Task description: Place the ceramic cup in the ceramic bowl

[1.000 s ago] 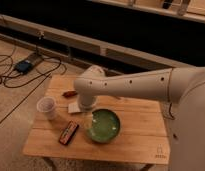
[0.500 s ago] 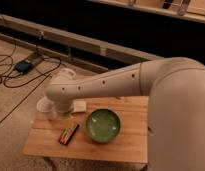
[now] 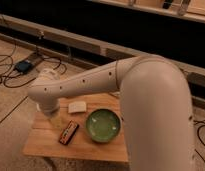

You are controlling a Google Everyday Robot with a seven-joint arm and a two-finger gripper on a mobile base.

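The green ceramic bowl (image 3: pixel 102 125) sits on the wooden table (image 3: pixel 86 147), right of the middle, and holds nothing. My arm reaches from the right across the table to its left end. The gripper (image 3: pixel 52 118) hangs below the arm's wrist (image 3: pixel 46 97) over the table's left part, mostly covered by the arm. The ceramic cup is hidden behind the wrist, and I cannot tell whether the gripper touches it.
A flat white block (image 3: pixel 77 106) lies just left of the bowl at the back. A dark bar with an orange edge (image 3: pixel 68 132) lies near the front. Cables and a black box (image 3: pixel 23 66) lie on the floor at the left.
My arm has swung left from above the bowl to the table's left end. The bowl now shows whole, and the cup, seen before, is covered.
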